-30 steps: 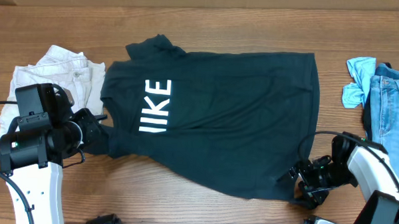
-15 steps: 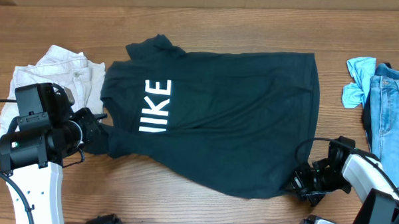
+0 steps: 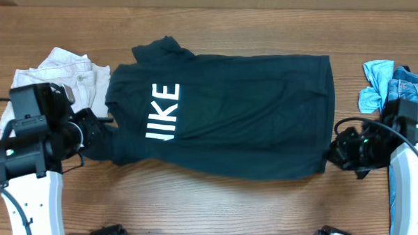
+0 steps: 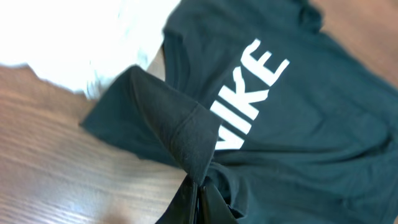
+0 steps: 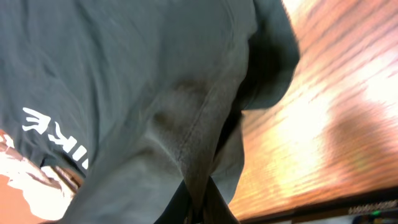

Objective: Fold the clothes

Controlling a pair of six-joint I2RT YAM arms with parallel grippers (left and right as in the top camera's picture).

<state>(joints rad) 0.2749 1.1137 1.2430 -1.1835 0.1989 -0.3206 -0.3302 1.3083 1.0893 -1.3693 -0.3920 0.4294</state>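
Observation:
The dark T-shirt (image 3: 230,111) with white letters lies spread across the middle of the wooden table, collar to the left. My left gripper (image 3: 105,136) is shut on the shirt's near-left sleeve; in the left wrist view the fabric (image 4: 186,134) rises in a peak from the closed left gripper (image 4: 199,198). At the shirt's near-right hem corner my right gripper (image 3: 331,154) is shut on the cloth. The right wrist view shows the hem (image 5: 193,143) pinched and drawn up from the right gripper (image 5: 200,208).
Cream-white shorts (image 3: 60,74) lie crumpled at the left, just behind my left arm. Blue jeans (image 3: 405,96) lie at the right edge, beside my right arm. Bare wood (image 3: 213,205) runs along the near side of the table.
My right gripper closed on the near-right hem corner and carried it up and to the right, pulling the shirt's lower edge straight. The left gripper kept its hold and barely moved.

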